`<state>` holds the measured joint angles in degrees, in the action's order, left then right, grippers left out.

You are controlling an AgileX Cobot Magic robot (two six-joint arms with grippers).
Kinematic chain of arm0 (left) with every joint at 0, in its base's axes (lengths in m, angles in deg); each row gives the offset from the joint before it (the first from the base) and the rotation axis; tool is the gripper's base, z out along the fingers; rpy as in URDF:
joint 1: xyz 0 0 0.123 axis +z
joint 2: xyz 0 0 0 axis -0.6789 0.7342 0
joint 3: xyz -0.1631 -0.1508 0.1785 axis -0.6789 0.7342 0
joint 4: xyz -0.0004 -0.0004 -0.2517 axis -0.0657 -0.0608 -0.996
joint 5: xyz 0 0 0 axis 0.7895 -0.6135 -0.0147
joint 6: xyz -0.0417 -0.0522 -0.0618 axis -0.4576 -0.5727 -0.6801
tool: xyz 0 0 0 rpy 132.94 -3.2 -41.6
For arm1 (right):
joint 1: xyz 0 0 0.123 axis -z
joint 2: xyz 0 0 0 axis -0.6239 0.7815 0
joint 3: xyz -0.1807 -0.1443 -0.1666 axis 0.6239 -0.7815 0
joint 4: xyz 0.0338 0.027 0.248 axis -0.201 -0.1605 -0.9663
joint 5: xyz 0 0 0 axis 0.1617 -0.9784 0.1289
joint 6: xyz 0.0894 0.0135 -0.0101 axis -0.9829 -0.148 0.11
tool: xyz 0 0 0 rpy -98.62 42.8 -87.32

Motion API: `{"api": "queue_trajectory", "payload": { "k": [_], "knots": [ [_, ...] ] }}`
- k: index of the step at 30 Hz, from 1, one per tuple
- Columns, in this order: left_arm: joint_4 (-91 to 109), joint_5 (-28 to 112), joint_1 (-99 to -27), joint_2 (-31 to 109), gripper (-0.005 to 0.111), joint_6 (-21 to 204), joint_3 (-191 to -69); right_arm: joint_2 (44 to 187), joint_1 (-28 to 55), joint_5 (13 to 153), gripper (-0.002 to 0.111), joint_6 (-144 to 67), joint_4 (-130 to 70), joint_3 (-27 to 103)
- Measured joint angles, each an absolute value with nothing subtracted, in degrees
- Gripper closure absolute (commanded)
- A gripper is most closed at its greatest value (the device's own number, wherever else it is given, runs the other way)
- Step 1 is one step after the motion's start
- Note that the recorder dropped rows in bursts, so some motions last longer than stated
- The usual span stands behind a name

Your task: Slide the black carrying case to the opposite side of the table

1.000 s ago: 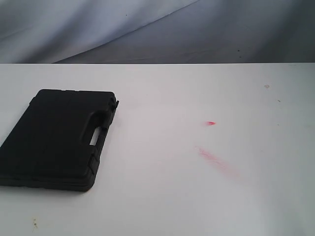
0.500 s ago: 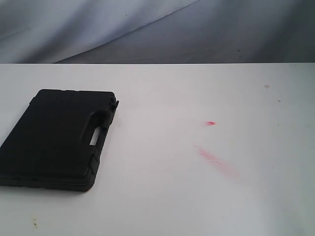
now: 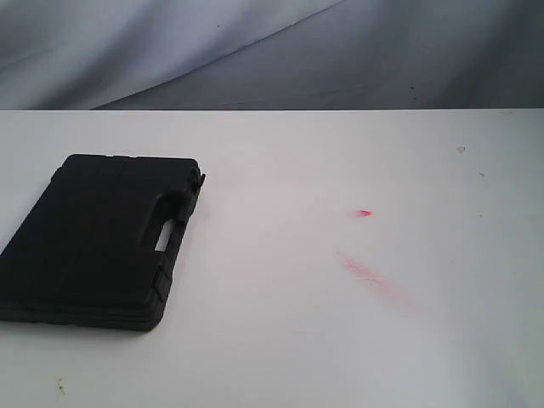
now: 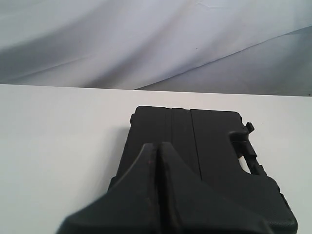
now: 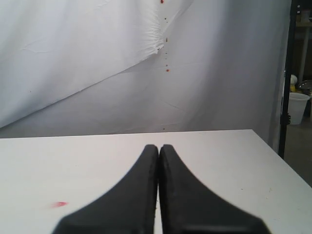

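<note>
Case (image 3: 102, 242) lies flat on the left of the white tabletop (image 3: 280, 357), handle slot (image 3: 161, 238) facing right, well apart from the red smudges (image 3: 374, 276) right of centre. Closed tight, the left tool (image 4: 157, 152) points at the case; the right tool (image 5: 159, 148), likewise closed, faces the far tabletop edge.

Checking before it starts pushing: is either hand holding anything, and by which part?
Nothing is held. The left hand and the right hand are shut empty; the case lies untouched.
</note>
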<state>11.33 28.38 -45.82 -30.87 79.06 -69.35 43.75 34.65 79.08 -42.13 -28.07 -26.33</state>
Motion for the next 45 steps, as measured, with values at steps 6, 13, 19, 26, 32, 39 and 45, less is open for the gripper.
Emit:
{"api": "queue_trajectory", "payload": {
  "k": [6, 13, 19, 26, 32, 39, 45],
  "knots": [
    [11.3, 28.4, -45.8, -30.9, 0.107, 79.1, -69.3, 43.7, 34.7, 79.1, 0.108, -42.1, -28.1, -26.3],
    [11.3, 28.4, -45.8, -30.9, 0.107, 79.1, -69.3, 43.7, 34.7, 79.1, 0.108, -42.1, -28.1, -26.3],
    [8.6, 28.5, -45.8, -30.9, 0.107, 79.1, -69.3, 43.7, 34.7, 79.1, 0.108, -42.1, -28.1, -26.3],
    [8.5, 30.8, -45.8, -30.9, 0.107, 79.1, -69.3, 43.7, 34.7, 79.1, 0.108, -42.1, -28.1, -26.3],
    [8.5, 35.9, -45.8, -30.9, 0.107, 79.1, -69.3, 43.7, 34.7, 79.1, 0.108, -42.1, -28.1, -26.3],
    [8.5, 36.4, -45.8, -30.9, 0.107, 79.1, -76.9, 43.7, 34.7, 79.1, 0.108, -42.1, -28.1, -26.3],
    [8.5, 36.5, -45.8, -30.9, 0.107, 79.1, -81.4, 43.7, 34.7, 79.1, 0.108, -42.1, -28.1, -26.3]
  ]
}}
